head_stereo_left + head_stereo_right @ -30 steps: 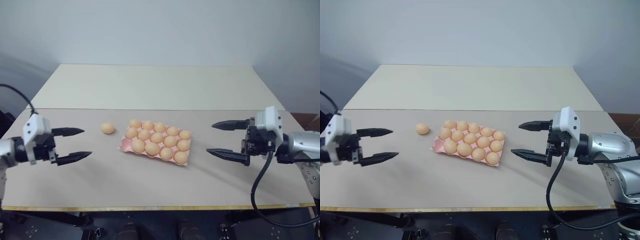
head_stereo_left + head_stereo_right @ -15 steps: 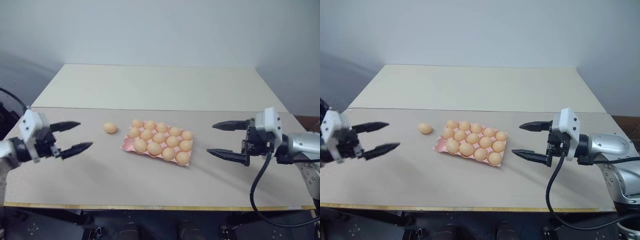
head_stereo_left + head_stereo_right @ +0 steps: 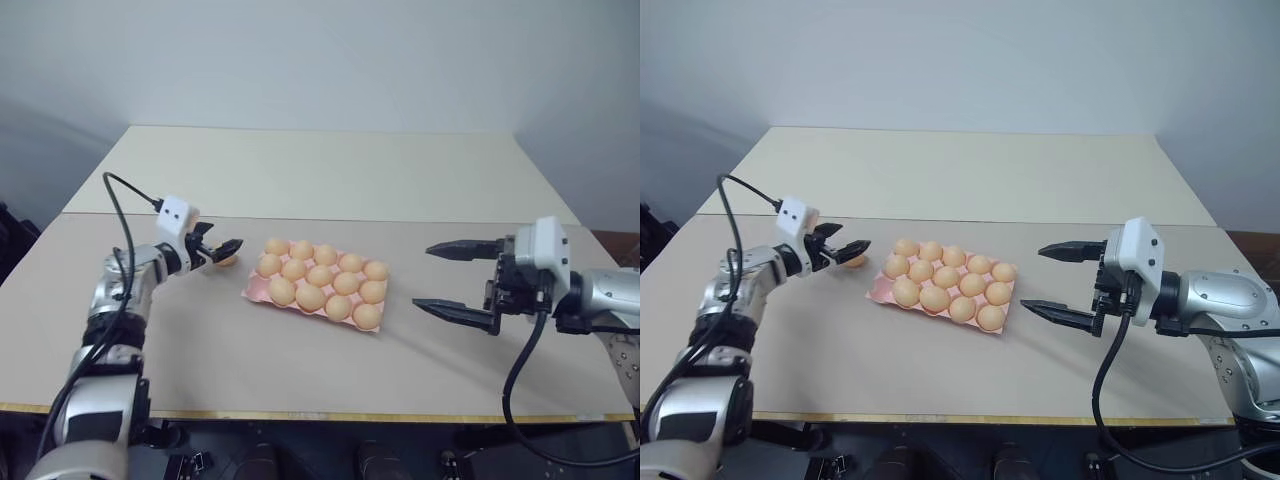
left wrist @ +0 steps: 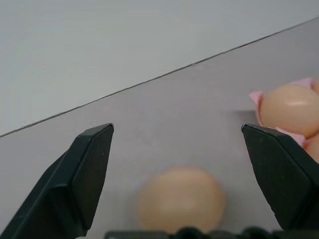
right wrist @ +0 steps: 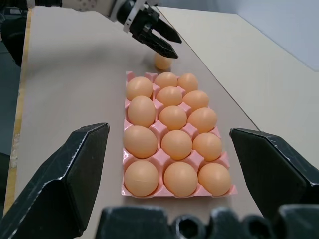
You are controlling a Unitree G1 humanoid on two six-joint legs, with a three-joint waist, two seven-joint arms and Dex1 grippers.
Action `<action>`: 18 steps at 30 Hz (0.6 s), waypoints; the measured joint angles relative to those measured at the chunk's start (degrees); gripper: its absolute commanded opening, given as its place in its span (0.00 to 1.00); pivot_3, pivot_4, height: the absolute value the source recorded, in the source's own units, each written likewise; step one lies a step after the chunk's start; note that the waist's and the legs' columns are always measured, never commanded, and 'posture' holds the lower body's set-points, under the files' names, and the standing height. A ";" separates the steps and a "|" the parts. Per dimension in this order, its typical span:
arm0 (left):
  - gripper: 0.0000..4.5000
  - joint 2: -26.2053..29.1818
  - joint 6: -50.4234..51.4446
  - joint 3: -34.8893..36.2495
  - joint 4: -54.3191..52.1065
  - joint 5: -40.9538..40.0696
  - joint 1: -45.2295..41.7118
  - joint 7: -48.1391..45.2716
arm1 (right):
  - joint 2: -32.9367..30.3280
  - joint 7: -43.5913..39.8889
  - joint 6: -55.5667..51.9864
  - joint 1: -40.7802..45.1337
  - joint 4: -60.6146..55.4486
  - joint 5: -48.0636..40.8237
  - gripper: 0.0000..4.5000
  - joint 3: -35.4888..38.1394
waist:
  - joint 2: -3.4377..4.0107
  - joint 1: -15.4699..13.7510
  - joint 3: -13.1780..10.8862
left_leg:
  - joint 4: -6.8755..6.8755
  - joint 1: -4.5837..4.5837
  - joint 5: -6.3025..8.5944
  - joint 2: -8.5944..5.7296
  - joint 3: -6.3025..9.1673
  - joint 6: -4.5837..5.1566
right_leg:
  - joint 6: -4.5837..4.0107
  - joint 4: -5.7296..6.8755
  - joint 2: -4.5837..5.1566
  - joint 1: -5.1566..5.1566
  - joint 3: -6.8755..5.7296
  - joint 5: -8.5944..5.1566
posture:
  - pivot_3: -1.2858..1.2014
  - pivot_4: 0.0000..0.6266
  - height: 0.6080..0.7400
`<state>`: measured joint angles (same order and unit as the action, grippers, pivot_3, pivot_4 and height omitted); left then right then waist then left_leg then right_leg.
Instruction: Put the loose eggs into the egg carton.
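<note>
From the head views we see the pink egg carton (image 3: 314,288) lying on the grey table (image 3: 300,370), its cups packed with tan eggs. One loose egg (image 3: 226,259) sits on the table just beside the carton's far left corner, apart from it. Our left gripper (image 3: 222,253) is at that egg with its fingers spread, one on either side of it, not clamped. Our right gripper (image 3: 452,281) hovers on the opposite side of the carton, near its right end, fingers wide apart and holding nothing.

In the left wrist view the two black fingers (image 4: 84,174) stand well apart, and the loose egg (image 4: 180,198) lies low between them on the table; we cannot tell whether either finger touches it. A corner of the carton (image 4: 255,96) with an egg in its cup shows just beside one finger.

In the right wrist view the spread fingers (image 5: 65,179) frame the carton (image 5: 160,158), where we count fourteen eggs in three rows. Beyond the carton's far end the left gripper (image 5: 163,42) hangs over the loose egg (image 5: 162,61), which rests just off that end.
</note>
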<state>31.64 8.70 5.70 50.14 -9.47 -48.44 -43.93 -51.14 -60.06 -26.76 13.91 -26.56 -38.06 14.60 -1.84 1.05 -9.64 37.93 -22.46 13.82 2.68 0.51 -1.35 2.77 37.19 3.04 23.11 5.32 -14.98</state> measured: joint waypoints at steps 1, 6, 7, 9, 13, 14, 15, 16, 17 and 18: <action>0.99 -0.61 -1.27 -0.11 2.78 0.61 -1.06 0.75 | 0.00 0.38 -0.12 -0.24 -0.41 -0.19 1.00 0.14 | 0.00 0.00 0.00 | 0.00 -0.01 0.00 0.00 0.00 0.00 | 0.00 -0.01 0.00 0.00 0.00 0.00 | 0.52 0.24 1.00; 0.99 -2.42 -5.01 -0.48 11.58 2.92 -3.47 2.31 | -0.16 1.51 -1.28 -2.05 -2.44 -1.53 1.00 2.02 | -0.01 -0.11 0.00 | 0.00 -0.07 0.00 -0.05 0.02 0.00 | 0.04 -0.03 0.03 0.02 0.00 0.02 | 0.52 0.24 1.00; 0.99 -2.60 -5.04 -0.66 12.67 3.40 -3.72 2.44 | -0.35 1.59 -1.33 -2.18 -2.81 -1.57 1.00 2.34 | -0.01 -0.13 0.00 | 0.00 -0.07 0.00 -0.05 0.02 0.00 | 0.04 -0.02 0.03 0.02 -0.01 0.02 | 0.52 0.24 1.00; 0.95 -2.85 -5.73 -0.90 13.95 3.96 -4.22 2.36 | -0.53 1.64 -1.38 -2.46 -3.29 -1.62 1.00 2.51 | -0.01 -0.22 0.00 | 0.00 -0.03 0.00 -0.05 0.03 0.00 | 0.04 -0.01 0.03 -0.01 -0.02 0.02 | 0.52 0.24 1.00; 0.72 -3.14 -6.26 -0.97 14.91 4.79 -4.77 2.56 | -0.53 1.80 -1.43 -2.44 -3.34 -1.65 1.00 2.51 | -0.01 -0.23 0.00 | 0.00 0.01 0.00 -0.06 0.03 0.00 | 0.05 -0.01 0.03 -0.05 -0.01 0.01 | 0.52 0.24 1.00; 0.64 -3.13 -6.25 -0.86 14.95 4.79 -4.77 2.66 | -0.53 1.81 -1.43 -2.38 -3.33 -1.64 1.00 2.51 | -0.01 -0.24 0.00 | 0.00 0.01 0.00 -0.06 0.03 0.00 | 0.05 -0.01 0.03 -0.05 -0.01 0.01 | 0.52 0.24 1.00; 0.58 -3.13 -6.25 -0.74 14.95 4.78 -4.76 2.69 | -0.54 1.80 -1.43 -2.28 -3.33 -1.64 1.00 2.51 | -0.01 -0.24 0.00 | 0.00 0.00 0.00 -0.06 0.04 0.00 | 0.05 -0.01 0.04 -0.05 -0.01 0.01 | 0.52 0.24 1.00; 0.56 -3.13 -6.26 -0.70 14.95 4.78 -4.76 2.68 | -0.54 1.80 -1.43 -2.19 -3.31 -1.64 1.00 2.51 | -0.01 -0.24 0.00 | 0.00 0.00 0.00 -0.06 0.04 0.00 | 0.05 -0.01 0.04 -0.05 -0.01 0.01 | 0.52 0.24 1.00; 0.55 -3.08 -6.35 -0.70 14.93 4.83 -4.71 2.68 | -0.54 1.79 -1.43 -2.02 -3.30 -1.64 1.00 2.50 | -0.01 -0.24 0.00 | 0.00 0.00 0.00 -0.06 0.03 0.00 | 0.05 -0.01 0.04 -0.05 -0.01 0.01 | 0.52 0.24 1.00; 0.55 -3.03 -6.43 -0.71 14.92 4.88 -4.64 2.65 | -0.54 1.79 -1.43 -1.79 -3.29 -1.64 1.00 2.50 | -0.01 -0.24 0.00 | 0.00 0.01 0.00 -0.06 0.04 0.00 | 0.05 -0.01 0.04 -0.05 -0.01 0.02 | 0.52 0.24 1.00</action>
<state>28.62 2.27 4.99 65.05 -4.59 -53.08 -41.28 -51.68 -58.27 -28.19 12.12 -29.85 -39.70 17.10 -1.85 0.81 -9.64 37.93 -22.46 13.82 2.62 0.54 -1.36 2.82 37.18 3.08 23.07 5.31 -14.97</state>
